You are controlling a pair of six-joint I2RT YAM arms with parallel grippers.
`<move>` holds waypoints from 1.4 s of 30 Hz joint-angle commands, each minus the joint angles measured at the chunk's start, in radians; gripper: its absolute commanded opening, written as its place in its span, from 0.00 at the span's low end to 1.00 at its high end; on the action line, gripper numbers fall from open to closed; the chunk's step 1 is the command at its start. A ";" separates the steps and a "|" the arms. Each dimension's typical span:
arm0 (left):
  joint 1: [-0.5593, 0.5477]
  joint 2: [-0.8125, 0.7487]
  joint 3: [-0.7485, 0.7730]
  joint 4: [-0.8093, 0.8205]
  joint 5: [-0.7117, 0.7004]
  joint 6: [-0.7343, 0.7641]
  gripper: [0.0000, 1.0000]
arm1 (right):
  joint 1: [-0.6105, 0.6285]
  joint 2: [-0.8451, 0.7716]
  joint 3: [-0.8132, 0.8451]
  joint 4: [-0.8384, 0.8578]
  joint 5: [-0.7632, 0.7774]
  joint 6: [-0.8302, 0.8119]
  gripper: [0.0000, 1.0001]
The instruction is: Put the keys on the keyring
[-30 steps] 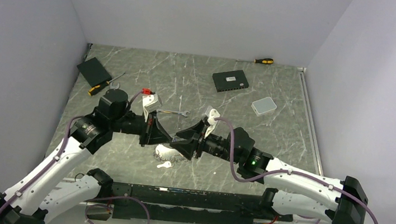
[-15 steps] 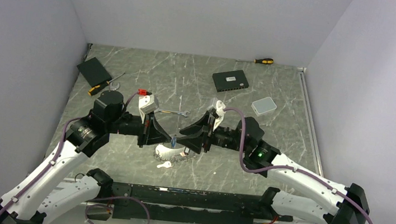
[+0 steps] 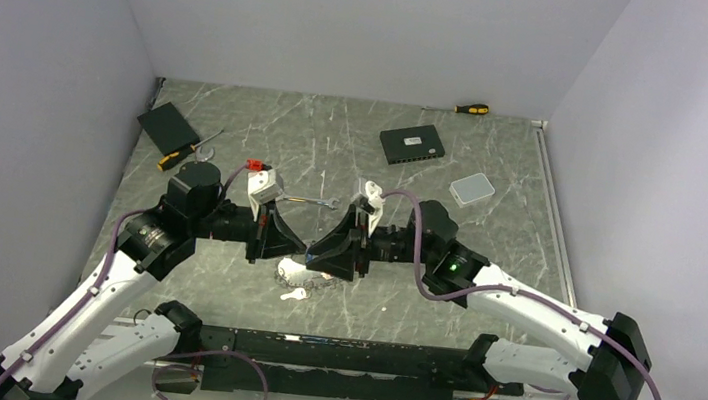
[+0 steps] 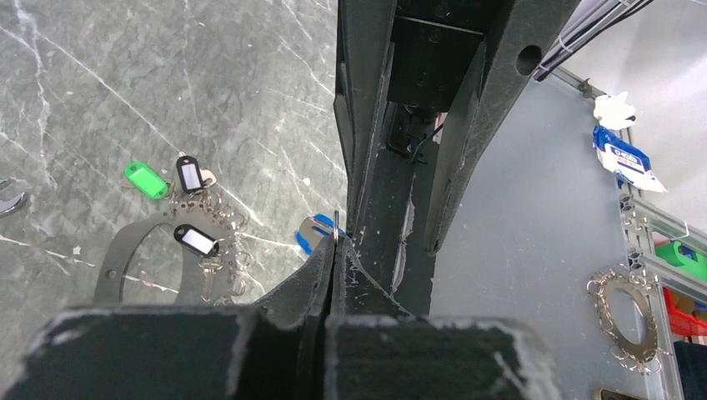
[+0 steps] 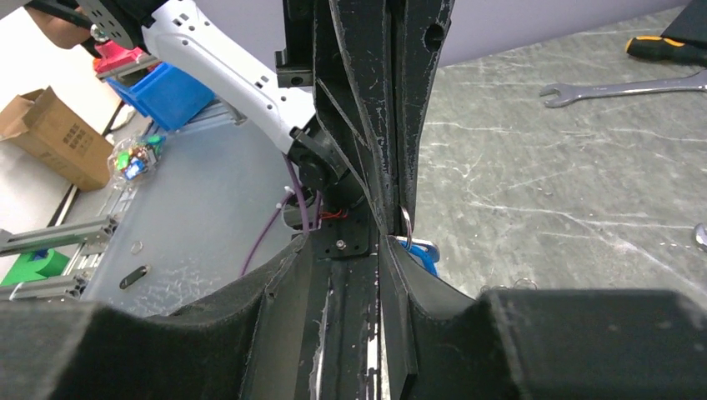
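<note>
The keyring (image 3: 304, 275) lies on the table below both grippers, and its chain-like rim (image 4: 223, 237) carries keys with a green tag (image 4: 146, 179) and black tags (image 4: 190, 175). A loose key with a white tag (image 3: 294, 294) lies just in front of it. My left gripper (image 4: 333, 246) is shut on a small split ring that bears a blue-tagged key (image 4: 310, 233). My right gripper (image 5: 343, 242) meets it tip to tip with its jaws apart, and one fingertip (image 5: 390, 246) sits right beside the split ring (image 5: 406, 221). Nothing lies between the right fingers.
A silver spanner (image 3: 310, 200) lies just behind the grippers. Further back are a black box (image 3: 411, 146), a white case (image 3: 472, 188) and a screwdriver (image 3: 471, 108). At the far left are a black pad (image 3: 168, 126) and another screwdriver (image 3: 184, 154).
My right gripper pulled back, then came in again to the left gripper's tip, and its jaws narrowed slightly. The left gripper kept its hold and barely moved.
</note>
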 commanded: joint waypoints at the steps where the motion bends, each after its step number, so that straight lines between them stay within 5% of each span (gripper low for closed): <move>1: 0.004 -0.010 0.002 0.029 0.017 0.023 0.00 | -0.001 0.006 0.057 0.014 -0.035 -0.015 0.38; 15: 0.004 -0.019 0.002 0.027 0.010 0.026 0.00 | -0.067 -0.010 0.070 -0.133 -0.069 -0.096 0.42; 32: 0.004 -0.007 0.004 0.025 0.007 0.026 0.00 | -0.068 0.033 0.147 -0.121 -0.121 -0.087 0.33; 42: 0.004 -0.006 0.004 0.026 0.012 0.026 0.00 | -0.068 0.049 0.143 -0.097 -0.117 -0.081 0.40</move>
